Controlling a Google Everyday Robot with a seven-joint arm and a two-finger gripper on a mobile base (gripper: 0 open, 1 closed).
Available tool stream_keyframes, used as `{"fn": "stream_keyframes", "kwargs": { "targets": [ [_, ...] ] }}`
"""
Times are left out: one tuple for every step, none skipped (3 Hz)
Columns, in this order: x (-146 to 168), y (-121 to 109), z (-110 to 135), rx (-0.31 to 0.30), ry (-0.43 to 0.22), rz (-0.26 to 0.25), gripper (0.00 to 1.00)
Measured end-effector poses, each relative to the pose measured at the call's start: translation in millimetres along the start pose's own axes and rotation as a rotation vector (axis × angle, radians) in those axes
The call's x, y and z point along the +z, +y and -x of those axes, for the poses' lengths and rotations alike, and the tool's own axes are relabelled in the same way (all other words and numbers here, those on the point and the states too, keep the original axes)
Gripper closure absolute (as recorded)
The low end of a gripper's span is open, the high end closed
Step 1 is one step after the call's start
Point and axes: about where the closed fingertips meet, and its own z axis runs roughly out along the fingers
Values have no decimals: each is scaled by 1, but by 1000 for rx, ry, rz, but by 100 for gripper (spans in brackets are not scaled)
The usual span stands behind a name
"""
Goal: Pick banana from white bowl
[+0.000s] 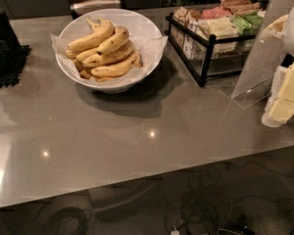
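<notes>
The banana tops the pile in the paper-lined bowl. Right of the bowl, a rack holds packets. Farther right hangs the gripper; its state I cannot tell.

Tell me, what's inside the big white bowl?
A pile of yellow bananas on crinkly white paper fills the white bowl; a short banana lies on top. The bowl's bottom is covered. The gripper is at the right edge, away from it.

surface grey | black rack of snack packets right; clear stand beside it; dark mat left | pincer at right edge
</notes>
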Motion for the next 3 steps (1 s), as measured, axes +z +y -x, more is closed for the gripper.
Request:
{"fn": "stream_keyframes", "kwargs": {
  "targets": [
    [4,-35,50,-160,-105,-26,0],
    [14,-69,127,-366,-271,2,0],
    [25,-87,208,-520,-417,61,0]
  ]
}}
